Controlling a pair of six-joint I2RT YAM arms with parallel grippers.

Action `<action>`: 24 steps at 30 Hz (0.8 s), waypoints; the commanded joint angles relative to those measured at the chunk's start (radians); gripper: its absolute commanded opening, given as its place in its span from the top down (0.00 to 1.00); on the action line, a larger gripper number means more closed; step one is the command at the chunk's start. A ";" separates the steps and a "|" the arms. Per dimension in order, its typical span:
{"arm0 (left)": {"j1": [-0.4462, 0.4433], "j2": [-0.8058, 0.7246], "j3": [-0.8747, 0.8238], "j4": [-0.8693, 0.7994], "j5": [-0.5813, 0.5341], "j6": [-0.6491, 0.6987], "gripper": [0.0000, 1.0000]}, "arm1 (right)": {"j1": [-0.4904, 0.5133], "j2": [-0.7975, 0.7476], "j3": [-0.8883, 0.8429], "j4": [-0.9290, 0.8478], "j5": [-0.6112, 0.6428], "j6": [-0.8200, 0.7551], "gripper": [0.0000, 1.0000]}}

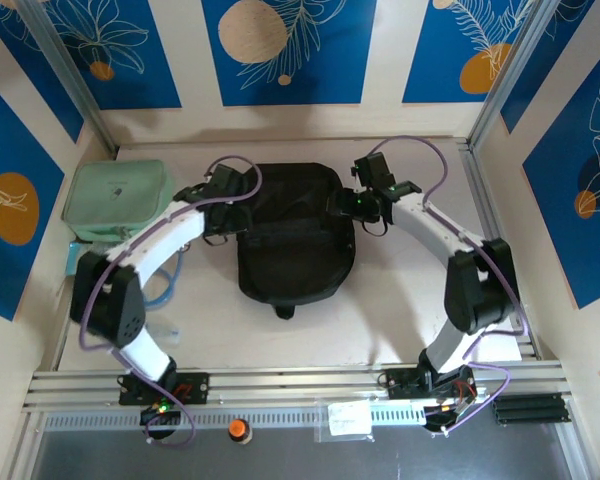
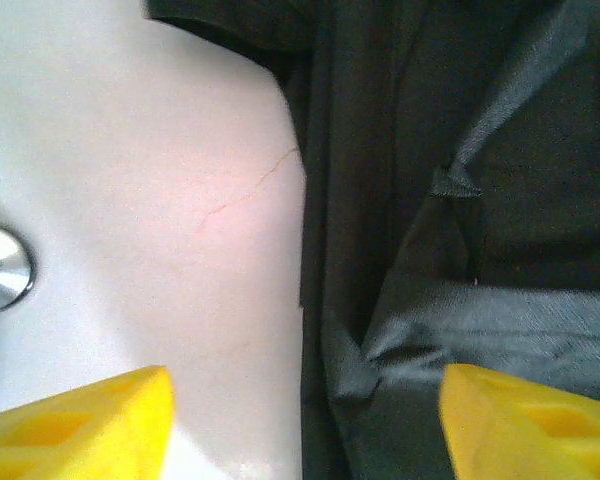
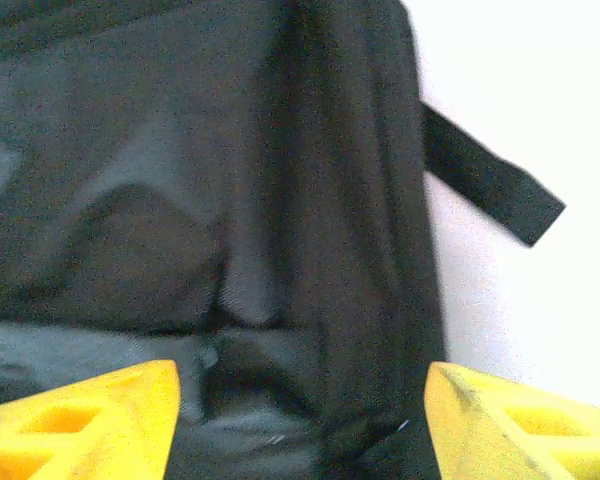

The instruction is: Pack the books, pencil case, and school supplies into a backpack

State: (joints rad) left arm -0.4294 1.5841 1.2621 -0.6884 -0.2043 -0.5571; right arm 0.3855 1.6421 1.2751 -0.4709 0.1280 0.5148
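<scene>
The black backpack (image 1: 295, 240) lies flat in the middle of the table, its top loop toward the near edge. My left gripper (image 2: 305, 430) stands open over the bag's left edge (image 2: 430, 250), one yellow fingertip (image 2: 80, 425) above bare table and the other above fabric. My right gripper (image 3: 300, 420) is open over the bag's right side (image 3: 230, 200), beside a loose black strap (image 3: 490, 190). From above, the left gripper (image 1: 225, 205) and the right gripper (image 1: 365, 205) flank the bag's upper half. Neither holds anything. The books are out of view. A mint-green soft case (image 1: 118, 200) sits at the far left.
A shiny round metal piece (image 2: 0, 265) lies on the table left of the bag. Blue-and-white walls (image 1: 290, 50) close in the back and sides. On the front rail sit an orange-capped item (image 1: 239, 429) and a small labelled bag (image 1: 348, 420).
</scene>
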 commanded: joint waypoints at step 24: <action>0.150 -0.461 -0.721 -0.117 0.042 -0.385 0.06 | 0.116 0.036 0.000 -0.054 -0.020 0.070 0.19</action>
State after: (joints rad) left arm -0.2897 1.1152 0.5625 -0.8574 -0.2203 -0.8829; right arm 0.4969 1.6657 1.2400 -0.4927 0.1062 0.5816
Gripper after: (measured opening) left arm 0.944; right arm 0.813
